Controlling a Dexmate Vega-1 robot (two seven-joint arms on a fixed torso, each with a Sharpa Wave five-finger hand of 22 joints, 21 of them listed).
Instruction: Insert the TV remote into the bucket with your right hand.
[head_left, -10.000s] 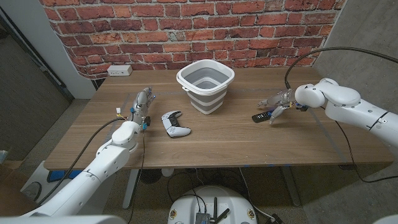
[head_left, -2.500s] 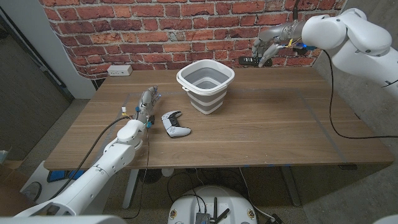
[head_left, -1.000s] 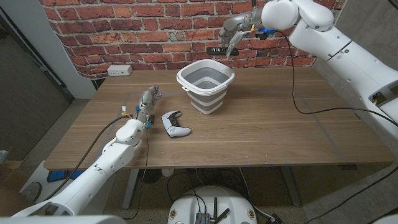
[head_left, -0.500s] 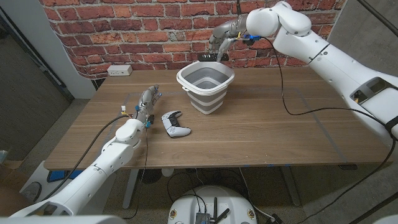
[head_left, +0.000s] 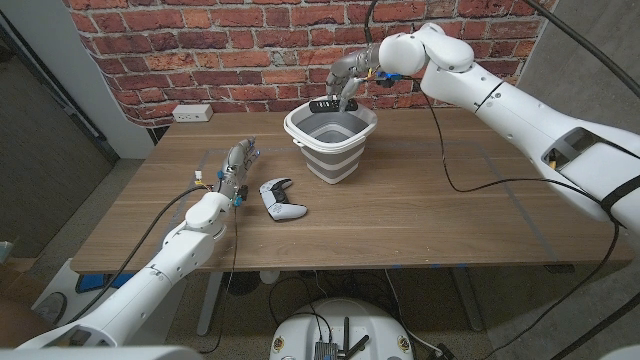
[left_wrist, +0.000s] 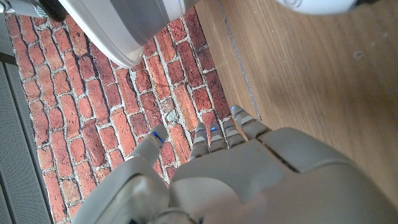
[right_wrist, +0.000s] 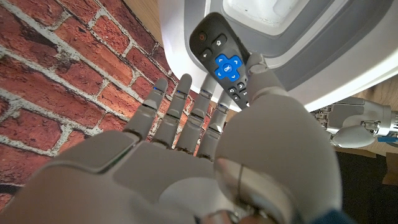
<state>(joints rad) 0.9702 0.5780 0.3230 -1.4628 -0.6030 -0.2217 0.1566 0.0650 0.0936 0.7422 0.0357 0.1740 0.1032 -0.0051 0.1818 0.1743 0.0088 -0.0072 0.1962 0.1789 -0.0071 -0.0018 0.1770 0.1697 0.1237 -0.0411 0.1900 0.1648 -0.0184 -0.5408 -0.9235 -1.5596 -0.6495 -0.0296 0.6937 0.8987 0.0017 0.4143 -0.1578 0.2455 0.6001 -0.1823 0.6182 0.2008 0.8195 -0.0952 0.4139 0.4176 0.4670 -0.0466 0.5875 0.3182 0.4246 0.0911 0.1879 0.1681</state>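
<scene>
The right hand (head_left: 347, 77) is pinching the TV remote (head_left: 325, 106) between thumb and fingers (right_wrist: 186, 118), holding it in the air over the bucket's (head_left: 331, 138) rim, near the table's (head_left: 420, 215) far edge. The left hand (head_left: 234, 165) is holding nothing, fingers apart, beside the game controller (head_left: 281, 200).

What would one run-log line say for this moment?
right hand: holds black TV remote over grey collapsible bucket | left hand: idle | remote: not released

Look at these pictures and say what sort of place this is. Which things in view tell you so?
Probably an indoor robot test or lab space: a wooden table against a brick wall, with a power outlet at its back edge and loose cables. On it are staged props: a bucket and a game controller.
</scene>
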